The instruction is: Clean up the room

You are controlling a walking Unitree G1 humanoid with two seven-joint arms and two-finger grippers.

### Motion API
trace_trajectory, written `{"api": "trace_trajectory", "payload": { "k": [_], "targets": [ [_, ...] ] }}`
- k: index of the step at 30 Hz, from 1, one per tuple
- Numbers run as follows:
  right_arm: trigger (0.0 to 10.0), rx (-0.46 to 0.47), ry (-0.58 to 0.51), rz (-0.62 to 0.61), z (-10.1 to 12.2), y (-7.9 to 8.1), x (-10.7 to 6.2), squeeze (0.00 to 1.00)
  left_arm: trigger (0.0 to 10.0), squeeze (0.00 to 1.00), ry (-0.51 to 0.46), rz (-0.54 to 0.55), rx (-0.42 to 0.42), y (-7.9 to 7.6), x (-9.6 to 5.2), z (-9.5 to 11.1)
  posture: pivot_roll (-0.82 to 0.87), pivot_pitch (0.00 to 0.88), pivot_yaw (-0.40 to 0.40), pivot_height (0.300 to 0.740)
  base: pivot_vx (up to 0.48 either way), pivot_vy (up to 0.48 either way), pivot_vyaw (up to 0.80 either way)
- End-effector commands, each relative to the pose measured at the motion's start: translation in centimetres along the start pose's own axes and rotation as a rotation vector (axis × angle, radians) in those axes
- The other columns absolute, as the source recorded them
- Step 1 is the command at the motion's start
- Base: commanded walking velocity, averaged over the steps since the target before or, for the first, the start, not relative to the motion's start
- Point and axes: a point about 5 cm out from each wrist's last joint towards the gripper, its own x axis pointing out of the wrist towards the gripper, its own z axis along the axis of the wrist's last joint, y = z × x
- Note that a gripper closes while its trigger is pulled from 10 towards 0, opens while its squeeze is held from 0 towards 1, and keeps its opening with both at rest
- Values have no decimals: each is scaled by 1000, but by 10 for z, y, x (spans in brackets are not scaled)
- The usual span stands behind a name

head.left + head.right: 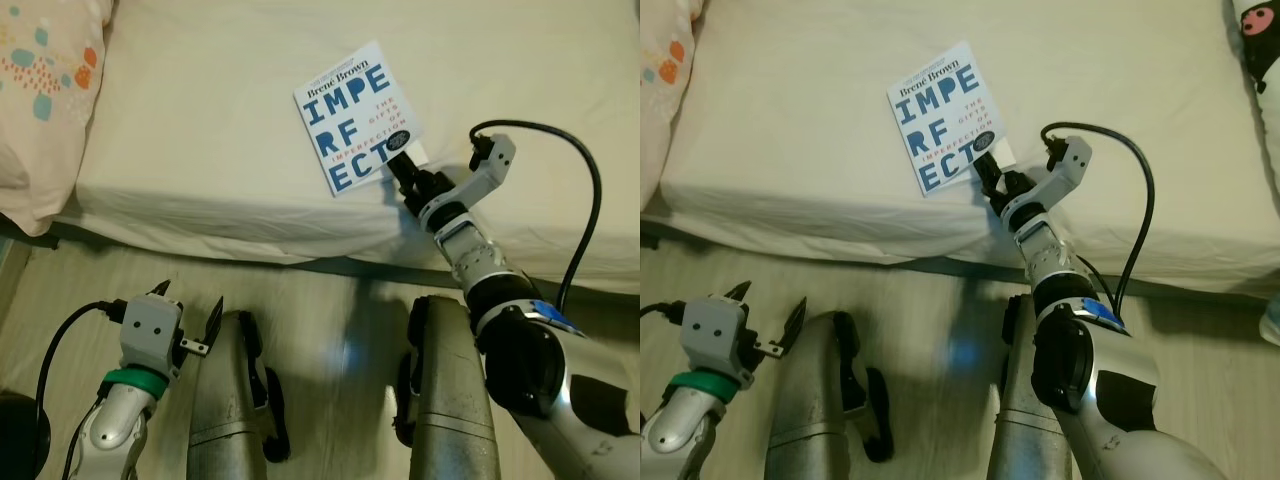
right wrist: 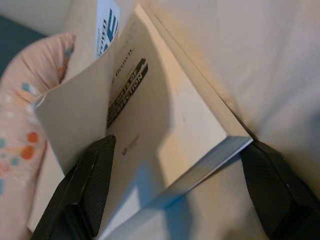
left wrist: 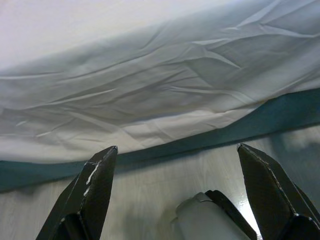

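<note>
- Right gripper (image 1: 402,163) was open at the near corner of the book (image 1: 357,116), which lay on the bed (image 1: 200,120).
- Left gripper (image 1: 187,312) hung open, empty, over the floor beside the bed.

A white book (image 1: 358,116) with blue lettering lies on the cream bed (image 1: 200,130), near its front edge. The right claw (image 1: 400,163) reaches over the mattress edge and meets the book's near corner. The left claw (image 1: 190,318) hangs low over the pale wooden floor (image 1: 330,300), fingers spread. A spotted pillow (image 1: 45,90) lies at the bed's left end.
</note>
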Motion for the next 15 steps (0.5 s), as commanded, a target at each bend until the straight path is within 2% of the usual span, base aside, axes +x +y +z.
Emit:
{"api": "trace_trajectory", "payload": {
  "k": [1,3,5,7,8,9,15],
  "targets": [
    [10000,99,115,-54,-33,-10,-9,0,10000,0,56,-14,13,0,-9,-9,174,509,185,540,0,0,0],
    [10000,175,125,17,-36,4,-3,0,10000,0,63,-20,23,1,-15,-6,186,524,192,540,0,0,0],
    [10000,175,125,17,-36,4,-3,0,10000,0,63,-20,23,1,-15,-6,186,524,192,540,0,0,0],
    [10000,195,137,43,-39,14,2,0,10000,0,73,-22,32,3,-18,-3,201,535,196,540,0,0,0],
    [10000,195,137,43,-39,14,2,0,10000,0,73,-22,32,3,-18,-3,201,535,196,540,0,0,0],
    [0,196,137,45,-39,16,3,0,10000,0,77,-23,36,3,-20,-2,203,539,198,540,0,0,0],
    [0,147,165,15,-42,15,3,0,10000,0,94,-27,42,3,-22,-1,198,543,197,540,0,0,0]
  ]
}}
